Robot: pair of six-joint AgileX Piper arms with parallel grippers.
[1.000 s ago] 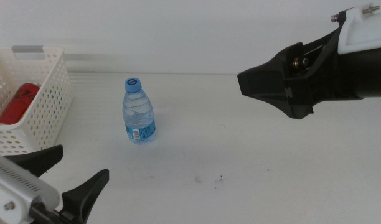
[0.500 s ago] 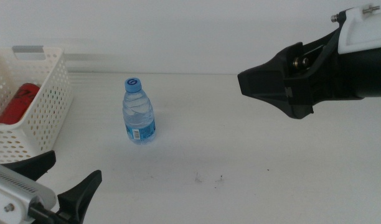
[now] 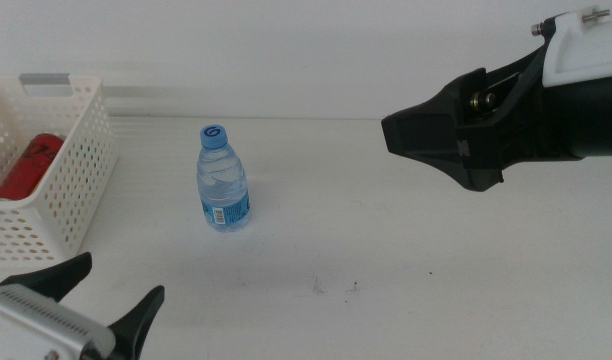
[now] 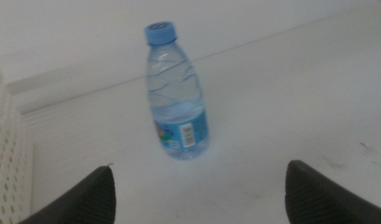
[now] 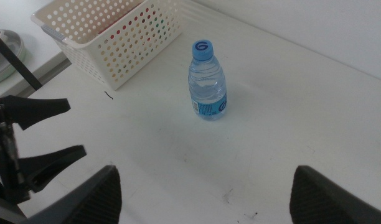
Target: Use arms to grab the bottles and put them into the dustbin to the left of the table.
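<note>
- Water bottle (image 3: 223, 180) stands upright mid-table, not yet binned; I see a red can (image 3: 28, 166) inside the dustbin (image 3: 71, 170), frame left.
- Left gripper (image 3: 98, 292), lower left, jaws apart, empty.
- Right gripper (image 5: 203, 186) waits upper right, jaws apart.

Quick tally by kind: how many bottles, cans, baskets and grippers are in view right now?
Water bottle: 1
Red can, in the basket: 1
Basket: 1
Grippers, left and right, both open: 2
Total: 5
</note>
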